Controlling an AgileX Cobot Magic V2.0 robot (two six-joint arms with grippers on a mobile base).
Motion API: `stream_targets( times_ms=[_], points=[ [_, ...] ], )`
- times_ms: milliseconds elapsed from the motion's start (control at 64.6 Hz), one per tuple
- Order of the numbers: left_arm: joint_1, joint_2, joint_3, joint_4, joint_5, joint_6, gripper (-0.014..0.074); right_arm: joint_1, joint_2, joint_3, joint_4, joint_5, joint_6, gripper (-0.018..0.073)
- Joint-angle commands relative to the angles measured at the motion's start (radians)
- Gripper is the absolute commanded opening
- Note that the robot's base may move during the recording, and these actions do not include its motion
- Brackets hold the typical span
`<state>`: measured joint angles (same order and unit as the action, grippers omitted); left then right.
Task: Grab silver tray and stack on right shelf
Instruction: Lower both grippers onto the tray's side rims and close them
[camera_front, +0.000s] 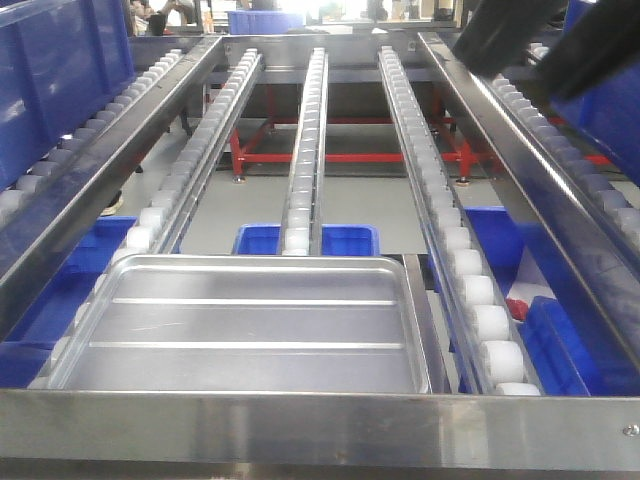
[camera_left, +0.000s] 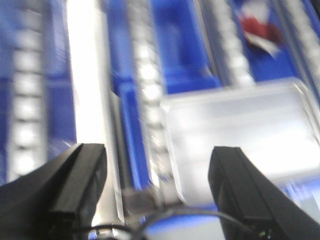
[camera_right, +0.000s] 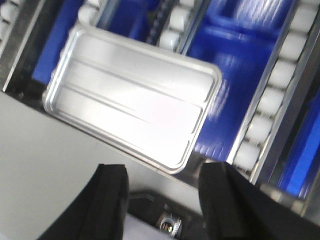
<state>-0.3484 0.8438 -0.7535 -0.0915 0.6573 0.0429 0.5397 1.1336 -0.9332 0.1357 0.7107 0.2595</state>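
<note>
Beyond the spread, empty left gripper (camera_left: 157, 152) and right gripper (camera_right: 164, 170), the silver tray (camera_left: 235, 140) looks blurred atop rollers (camera_left: 147, 95).

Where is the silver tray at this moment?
In the front view, the silver tray lies on the roller rails at lower left, just behind the front crossbar.

Factory or warehouse floor, prob. a picking/assembly line. Evidence: steel flow rack (camera_front: 300, 430) w/ long rows of white plastic rollers (camera_front: 305, 150); similar roller tracks on both sides. Silver tray (camera_front: 250, 320) sits on the rollers at the front end. Blue plastic bins (camera_front: 345, 240) underneath, big blue crate (camera_front: 60, 60) at left. Red steel frame (camera_front: 340, 157) on plain grey floor (camera_front: 350, 205). People (camera_front: 170, 12) far back.
</note>
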Motion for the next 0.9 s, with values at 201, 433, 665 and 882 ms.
stream_targets(
  times_ms=[201,433,665,882],
  points=[
    [-0.097,0.265,-0.198,0.010,0.151,-0.233,0.0349,0.077,0.185,-0.057,-0.129,-0.020,0.245,0.0435],
    [-0.134,0.483,-0.251,0.078,0.162,-0.320,0.0349,0.118,0.288,-0.057,-0.275,-0.048,0.461,0.0435],
    [-0.239,0.646,-0.296,0.263,0.148,-0.507,0.0349,0.118,0.379,-0.063,-0.290,-0.082,0.513,0.0435],
    [-0.252,0.714,-0.300,0.271,0.080,-0.557,0.0349,0.118,0.472,-0.155,-0.306,-0.021,0.514,0.0435]
  ],
)
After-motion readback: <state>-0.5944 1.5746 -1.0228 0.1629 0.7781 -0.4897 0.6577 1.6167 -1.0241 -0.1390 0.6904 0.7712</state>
